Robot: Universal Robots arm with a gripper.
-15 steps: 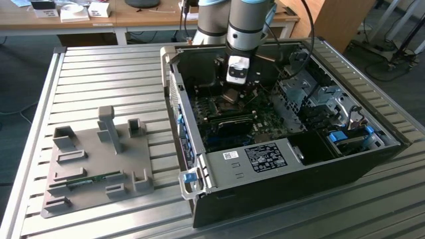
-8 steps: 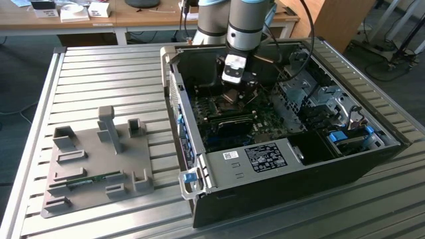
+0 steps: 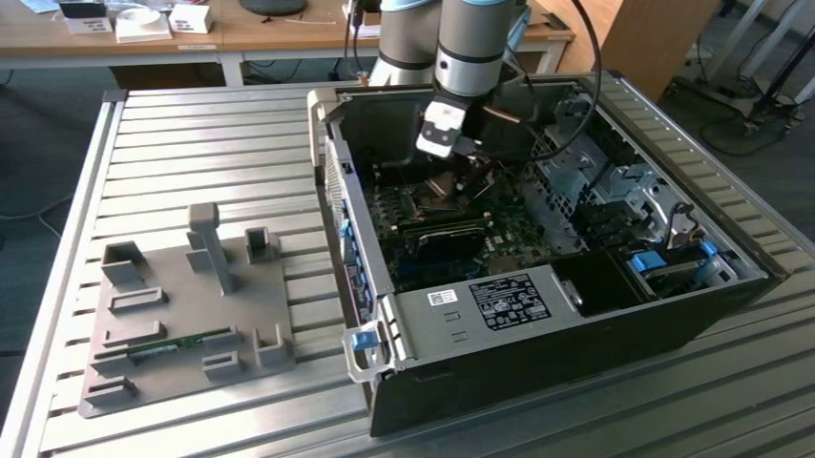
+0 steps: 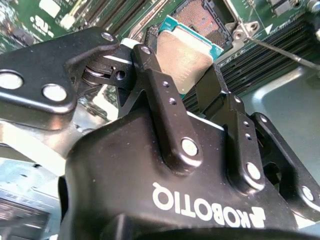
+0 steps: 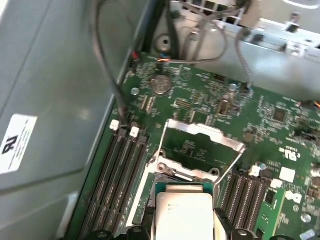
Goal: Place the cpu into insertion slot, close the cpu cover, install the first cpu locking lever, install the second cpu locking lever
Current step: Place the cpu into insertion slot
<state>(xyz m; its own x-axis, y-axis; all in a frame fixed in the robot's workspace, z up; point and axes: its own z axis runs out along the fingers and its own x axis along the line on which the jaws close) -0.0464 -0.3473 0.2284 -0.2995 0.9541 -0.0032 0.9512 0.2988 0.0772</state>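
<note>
My gripper (image 4: 182, 55) is shut on the cpu (image 4: 189, 56), a flat square chip with a silver top and green edge, one black finger (image 4: 150, 60) on each side. In the first wrist view the cpu (image 5: 185, 215) hangs level just above the green board, between the fingertips (image 5: 222, 222). The insertion slot (image 4: 205, 20), a dark recess with a metal rim, lies close beyond the chip. The cpu cover (image 5: 200, 130), a silver frame with a square window, stands swung up and open, with thin wire levers (image 5: 231, 162) raised beside it. In the exterior view the gripper (image 3: 449, 176) reaches deep into the open computer case (image 3: 535, 305).
Long black memory slots (image 5: 120, 175) flank the socket on both sides. Loose cables (image 5: 110, 65) hang along the grey case wall (image 5: 50, 100). Drive bays (image 3: 598, 181) fill the case on the exterior view's right. A grey fixture plate (image 3: 191, 315) sits on the ribbed table.
</note>
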